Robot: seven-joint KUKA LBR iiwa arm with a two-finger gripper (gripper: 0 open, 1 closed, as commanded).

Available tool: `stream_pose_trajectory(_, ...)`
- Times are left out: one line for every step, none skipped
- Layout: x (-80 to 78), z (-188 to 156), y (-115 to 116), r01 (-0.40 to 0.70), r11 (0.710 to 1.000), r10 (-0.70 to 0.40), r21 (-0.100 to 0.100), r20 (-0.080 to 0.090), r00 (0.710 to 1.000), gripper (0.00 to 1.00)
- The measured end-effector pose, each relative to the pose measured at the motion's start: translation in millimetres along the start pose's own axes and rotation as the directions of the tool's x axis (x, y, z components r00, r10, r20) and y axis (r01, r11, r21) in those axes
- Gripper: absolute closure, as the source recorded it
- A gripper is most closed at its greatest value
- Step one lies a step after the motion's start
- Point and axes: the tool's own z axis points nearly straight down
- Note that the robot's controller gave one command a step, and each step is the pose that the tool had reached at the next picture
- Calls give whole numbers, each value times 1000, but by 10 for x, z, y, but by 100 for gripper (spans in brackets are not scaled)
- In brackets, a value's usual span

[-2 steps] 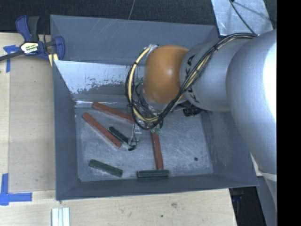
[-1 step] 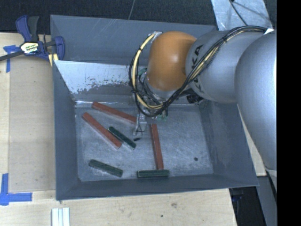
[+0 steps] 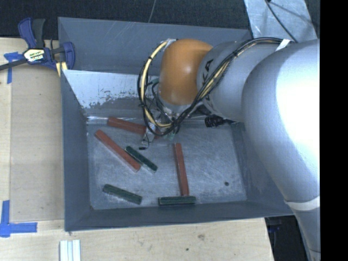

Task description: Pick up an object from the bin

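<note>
A long red-brown bar [image 3: 117, 150] lies slanted just left of the middle dark green bar [image 3: 141, 158], touching it. The gripper [image 3: 147, 140] hangs just above that green bar's upper end, beside the short red-brown bar [image 3: 126, 125]; whether its jaws are apart or together cannot be told. To the green bar's right lies a lengthwise red-brown bar [image 3: 181, 168].

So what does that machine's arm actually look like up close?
A thick, rounded silver-grey metal arm ends in a glossy orange dome-shaped cover. Looping yellow, black and white cables run round that cover and along the wrist.
</note>
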Motion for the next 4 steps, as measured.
stream_pose_trajectory(-1, 0, -1, -1, 1000, 1, 0, 0, 1000, 100)
stream_pose_trajectory(51, -1044, -155, -11, 1000, 11, 1, -2, 1000, 100)
stream_pose_trajectory(50, -1044, -156, -12, 1000, 12, 1, -2, 1000, 100)
stream_pose_trajectory(97, -1491, -154, -7, 1000, 7, 3, -7, 1000, 100)
